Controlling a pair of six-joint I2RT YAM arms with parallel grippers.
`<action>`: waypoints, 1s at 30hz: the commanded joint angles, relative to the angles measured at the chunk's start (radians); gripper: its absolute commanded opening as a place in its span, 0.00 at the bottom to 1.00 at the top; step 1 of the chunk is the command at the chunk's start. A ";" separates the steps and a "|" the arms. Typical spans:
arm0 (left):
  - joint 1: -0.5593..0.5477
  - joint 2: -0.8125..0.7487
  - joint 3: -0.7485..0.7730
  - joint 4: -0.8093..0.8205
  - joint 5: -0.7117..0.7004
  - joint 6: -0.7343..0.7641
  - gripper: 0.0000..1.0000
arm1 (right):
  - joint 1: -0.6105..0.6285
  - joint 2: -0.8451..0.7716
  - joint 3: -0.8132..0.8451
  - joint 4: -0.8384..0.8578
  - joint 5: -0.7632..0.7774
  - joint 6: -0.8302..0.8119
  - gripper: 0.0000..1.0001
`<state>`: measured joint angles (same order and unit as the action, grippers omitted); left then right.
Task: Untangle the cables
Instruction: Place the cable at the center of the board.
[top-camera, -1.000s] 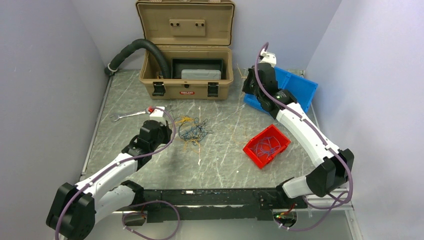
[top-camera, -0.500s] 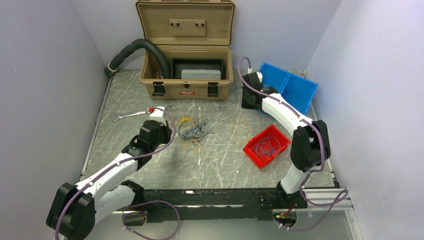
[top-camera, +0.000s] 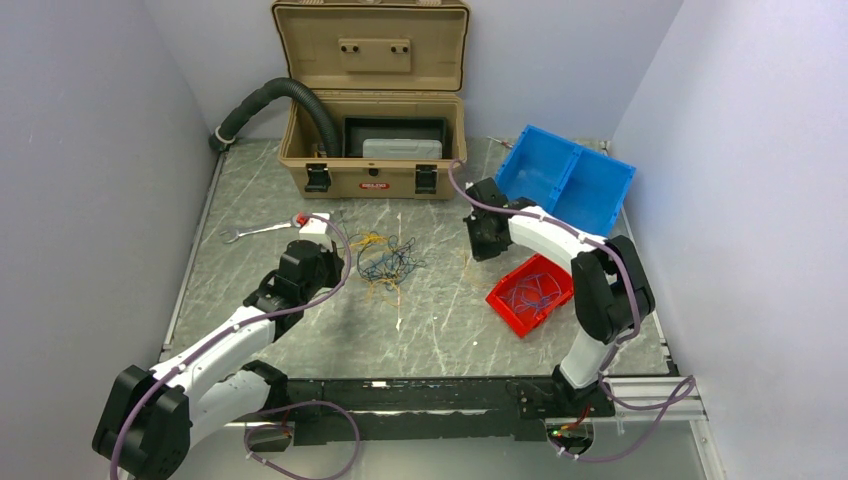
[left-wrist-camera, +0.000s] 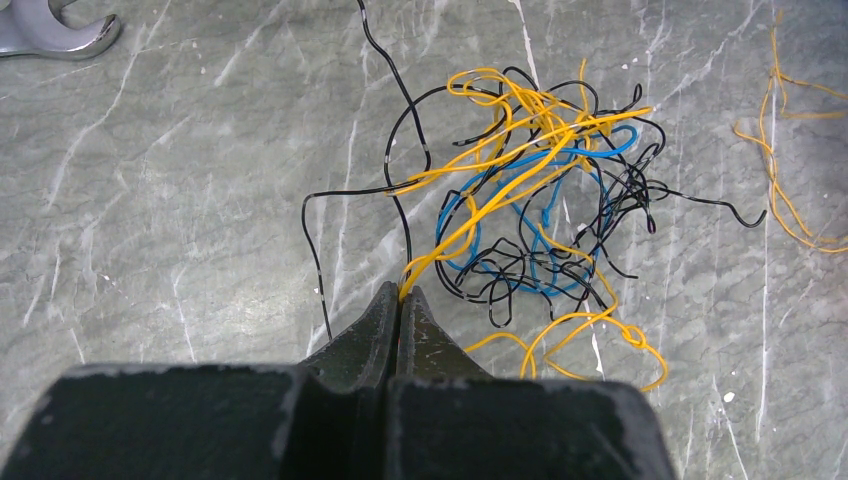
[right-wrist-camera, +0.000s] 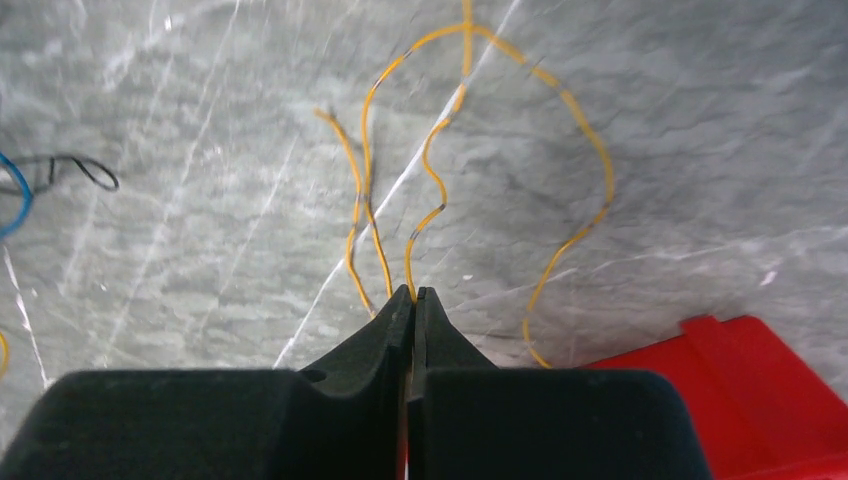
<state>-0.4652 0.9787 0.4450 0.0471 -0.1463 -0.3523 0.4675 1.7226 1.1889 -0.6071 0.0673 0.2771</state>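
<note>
The cables (top-camera: 388, 260) are thin blue, yellow-orange and black wires in a loose tangle (left-wrist-camera: 530, 210) left of the table's middle. My left gripper (top-camera: 343, 267) sits at the tangle's left edge, shut (left-wrist-camera: 400, 292) on a yellow wire that runs out of the knot. Separate loose yellow wires (top-camera: 466, 262) lie flat further right (right-wrist-camera: 440, 170). My right gripper (top-camera: 479, 250) hovers over them with jaws shut (right-wrist-camera: 412, 291). One strand meets its tips, and I cannot tell whether it is pinched. Blue wires (top-camera: 533, 292) lie in the red bin (top-camera: 505, 300).
An open tan toolbox (top-camera: 372, 182) stands at the back with a black corrugated hose (top-camera: 270, 95) entering it. A blue bin (top-camera: 565, 178) sits at the back right. A wrench (top-camera: 255, 232) lies at the left. The red bin's corner (right-wrist-camera: 740, 370) is beside my right fingers.
My right arm has swung from the blue bin forward and left, down over the loose yellow wires. The left arm and the tangle have stayed still.
</note>
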 joint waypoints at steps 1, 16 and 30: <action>0.001 -0.017 0.004 0.033 0.008 0.018 0.00 | 0.016 -0.016 -0.045 0.045 -0.061 -0.029 0.05; 0.001 -0.021 0.001 0.033 0.006 0.021 0.00 | 0.027 0.012 -0.101 0.182 -0.127 0.031 0.19; 0.001 -0.020 0.000 0.036 0.010 0.021 0.00 | 0.033 -0.082 -0.162 0.213 -0.190 0.023 0.66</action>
<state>-0.4652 0.9787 0.4450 0.0475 -0.1463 -0.3519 0.4927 1.6989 1.0405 -0.4335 -0.0883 0.3069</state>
